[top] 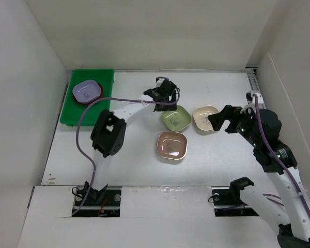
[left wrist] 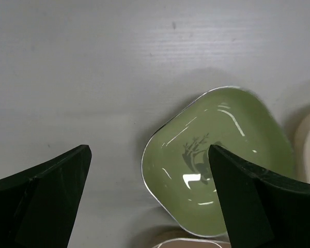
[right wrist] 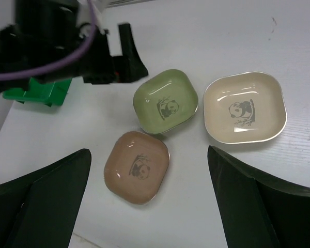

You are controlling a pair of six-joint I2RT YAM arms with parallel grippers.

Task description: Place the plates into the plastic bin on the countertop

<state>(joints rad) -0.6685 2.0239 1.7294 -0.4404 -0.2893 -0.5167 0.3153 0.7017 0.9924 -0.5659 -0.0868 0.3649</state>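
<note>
With both pairs parted and empty, the left jaws hover at 11 o'clock of the green plate [top: 176,119] and the right jaws at 3 o'clock of the cream plate [top: 204,118] on the desk [top: 129,168], the pinkish-tan plate [top: 171,145] lying at 6 o'clock and a lavender plate [top: 87,91] in the plastic bin [top: 76,117] at 10 o'clock.

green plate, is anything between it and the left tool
Nothing visible does. The open left tool hangs right over the green plate at its edge, with the cream and pinkish-tan plates close by.
</note>
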